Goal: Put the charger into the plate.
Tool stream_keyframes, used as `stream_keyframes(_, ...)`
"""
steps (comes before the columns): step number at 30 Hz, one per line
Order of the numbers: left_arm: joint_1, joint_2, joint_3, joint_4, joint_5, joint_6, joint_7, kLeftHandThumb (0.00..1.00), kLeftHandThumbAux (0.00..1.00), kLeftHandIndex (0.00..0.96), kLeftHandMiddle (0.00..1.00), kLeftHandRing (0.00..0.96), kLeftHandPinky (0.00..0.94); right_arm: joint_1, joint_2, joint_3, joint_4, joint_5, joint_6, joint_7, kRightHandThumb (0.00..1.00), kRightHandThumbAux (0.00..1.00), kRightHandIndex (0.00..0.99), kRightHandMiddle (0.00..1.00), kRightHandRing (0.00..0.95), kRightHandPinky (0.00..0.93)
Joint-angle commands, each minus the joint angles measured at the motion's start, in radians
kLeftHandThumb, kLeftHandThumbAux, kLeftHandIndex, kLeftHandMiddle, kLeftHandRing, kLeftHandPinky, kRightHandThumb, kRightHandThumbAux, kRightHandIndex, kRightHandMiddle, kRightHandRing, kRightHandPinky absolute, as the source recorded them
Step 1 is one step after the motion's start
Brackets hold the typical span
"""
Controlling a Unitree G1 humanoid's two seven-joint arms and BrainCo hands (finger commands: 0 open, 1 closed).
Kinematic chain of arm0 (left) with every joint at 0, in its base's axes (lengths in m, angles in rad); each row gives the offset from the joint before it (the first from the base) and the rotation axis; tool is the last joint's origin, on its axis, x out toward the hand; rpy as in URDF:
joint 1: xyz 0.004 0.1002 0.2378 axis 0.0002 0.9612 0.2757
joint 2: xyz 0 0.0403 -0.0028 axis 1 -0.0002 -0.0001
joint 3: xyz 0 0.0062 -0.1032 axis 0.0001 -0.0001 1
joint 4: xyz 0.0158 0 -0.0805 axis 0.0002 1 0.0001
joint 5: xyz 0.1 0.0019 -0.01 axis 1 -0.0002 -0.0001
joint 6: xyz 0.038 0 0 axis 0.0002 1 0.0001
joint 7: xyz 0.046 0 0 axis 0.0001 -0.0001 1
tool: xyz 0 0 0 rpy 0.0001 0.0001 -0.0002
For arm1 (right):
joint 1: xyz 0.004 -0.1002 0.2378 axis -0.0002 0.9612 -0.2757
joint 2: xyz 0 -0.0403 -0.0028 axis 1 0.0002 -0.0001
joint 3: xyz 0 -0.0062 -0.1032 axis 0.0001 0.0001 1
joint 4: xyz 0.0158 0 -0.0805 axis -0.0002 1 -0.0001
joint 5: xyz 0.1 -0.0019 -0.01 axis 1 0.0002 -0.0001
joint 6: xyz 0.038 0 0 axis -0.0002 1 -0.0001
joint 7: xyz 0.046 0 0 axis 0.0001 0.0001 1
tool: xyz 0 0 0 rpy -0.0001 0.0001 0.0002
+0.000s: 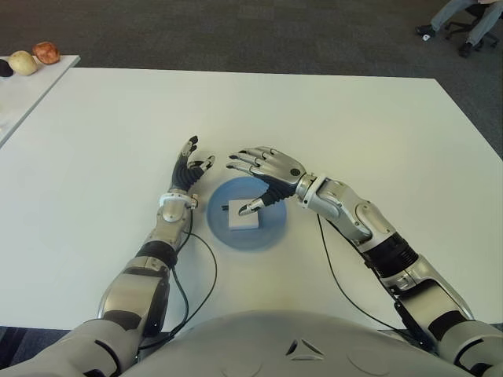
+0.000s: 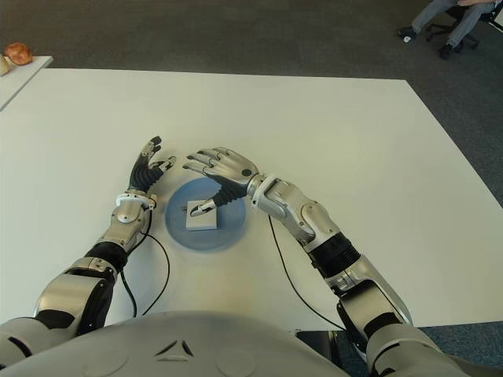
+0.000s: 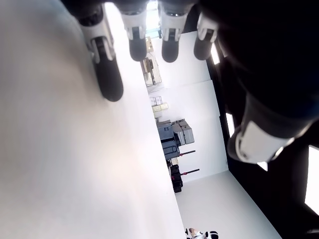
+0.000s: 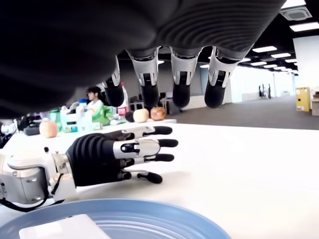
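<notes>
Listing what we see on the white table (image 1: 354,133): 1 blue plate (image 1: 267,232) near the table's middle, with 1 white charger (image 1: 242,218) lying flat inside it. Our right hand (image 1: 267,174) hovers over the plate, fingers spread and holding nothing, thumb tip just above the charger. Our left hand (image 1: 189,171) shows just left of the plate, fingers extended and apart, empty. 3 fruits (image 1: 27,60) sit on a side table (image 1: 23,94) past the far-left corner.

table (image 1: 354,126) far side free | plate (image 1: 271,236) — flanked by both robot hands
</notes>
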Motion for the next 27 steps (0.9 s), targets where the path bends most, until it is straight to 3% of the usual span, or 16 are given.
stream_keyframes(1,0.083,-0.019,-0.028,0.06,0.036,0.072,-0.014,0.0,0.653,0.04,0.073,0.059,0.049,0.0,-0.005,-0.008,0.014,0.016,-0.018,-0.007,0.226,0.139,0.0,0.0,0.0,0.0)
stream_keyframes(17,0.083,-0.02,-0.02,0.061,0.029,0.071,-0.031,0.0,0.65,0.048,0.074,0.057,0.059,-0.004,-0.008,-0.031,0.016,0.043,-0.019,0.007,0.251,0.113,0.0,0.0,0.0,0.0)
stream_keyframes(19,0.081,-0.019,-0.022,0.061,0.031,0.085,-0.033,0.0,0.65,0.047,0.074,0.058,0.06,0.002,0.006,-0.046,0.018,0.063,-0.002,0.001,0.246,0.121,0.0,0.0,0.0,0.0)
stream_keyframes(23,0.08,-0.015,-0.023,0.061,0.032,0.098,-0.036,0.0,0.643,0.05,0.08,0.068,0.074,0.013,0.086,-0.102,0.052,0.112,0.082,-0.057,0.235,0.166,0.0,0.0,0.0,0.0)
stream_keyframes(27,0.079,-0.015,-0.019,0.064,0.028,0.095,-0.035,0.0,0.646,0.055,0.085,0.073,0.078,-0.085,0.156,-0.165,0.208,0.179,0.119,-0.136,0.215,0.237,0.0,0.0,0.0,0.0)
